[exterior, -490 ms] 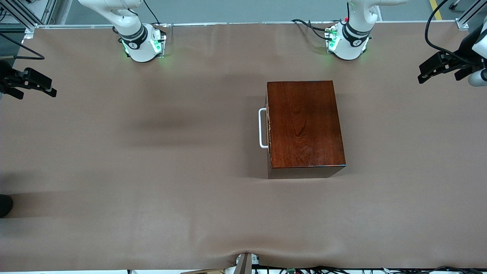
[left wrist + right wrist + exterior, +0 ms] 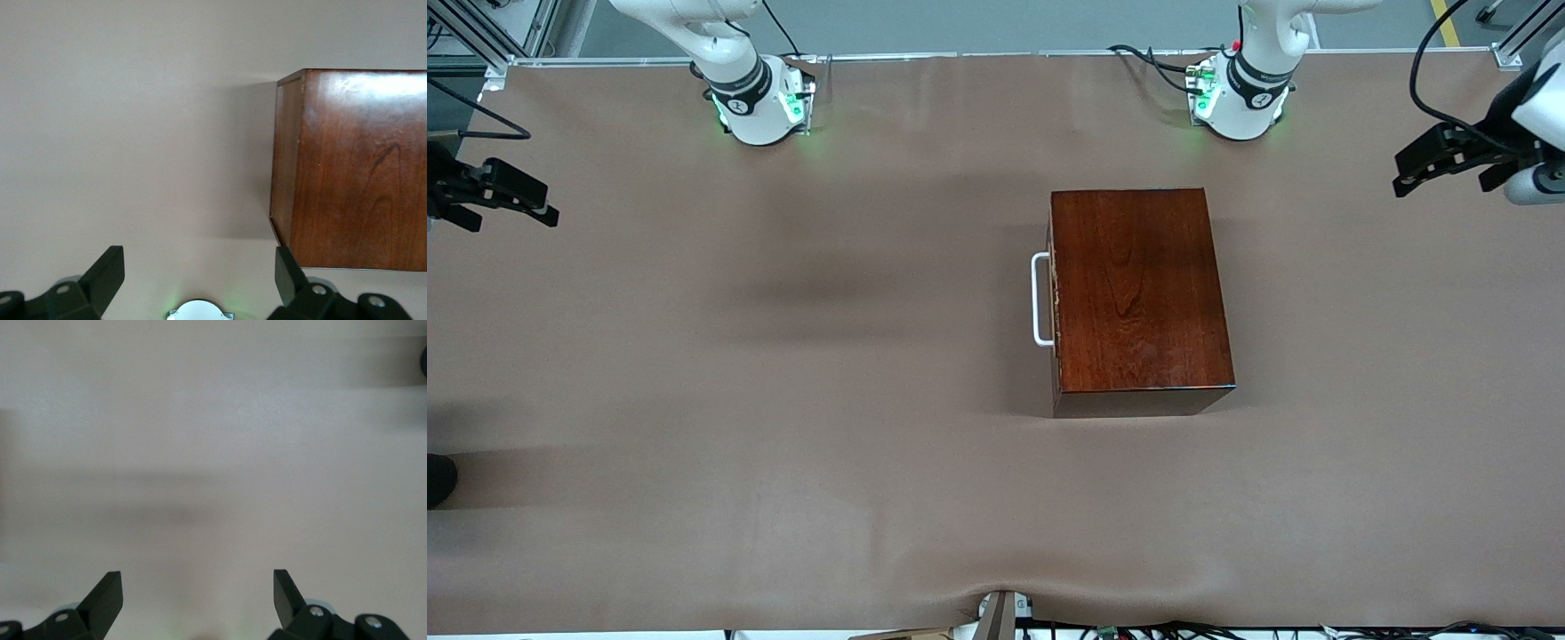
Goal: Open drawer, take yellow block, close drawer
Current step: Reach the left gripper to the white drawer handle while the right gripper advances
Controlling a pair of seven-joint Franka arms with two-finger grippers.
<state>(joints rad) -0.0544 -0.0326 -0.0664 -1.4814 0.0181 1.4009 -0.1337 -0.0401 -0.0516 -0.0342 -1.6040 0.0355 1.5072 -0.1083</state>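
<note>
On the brown table, the dark reddish-brown wooden box serves as the landmark; it stands nearer the left arm's end of the table than the right arm's, in line with the left arm's base. Its drawer is fully pushed in, flush with the box face that looks toward the right arm's end of the table. A white U-shaped handle projects from that face, its bar running parallel to the face and clear of the table. No part of the drawer's interior shows, so the yellow block cannot be seen in any view.

Left tool: held in the air over the table's edge at the left arm's end, well apart from the box and on the side away from the handle. In the left wrist view its two dark fingers stand wide apart with nothing between them, and the plain side and glossy top of the box fill one part of that view.

Right tool: held over the table's edge at the right arm's end, well apart from the box on its handle side. Its fingers stand wide apart over bare table, gripping nothing.
</note>
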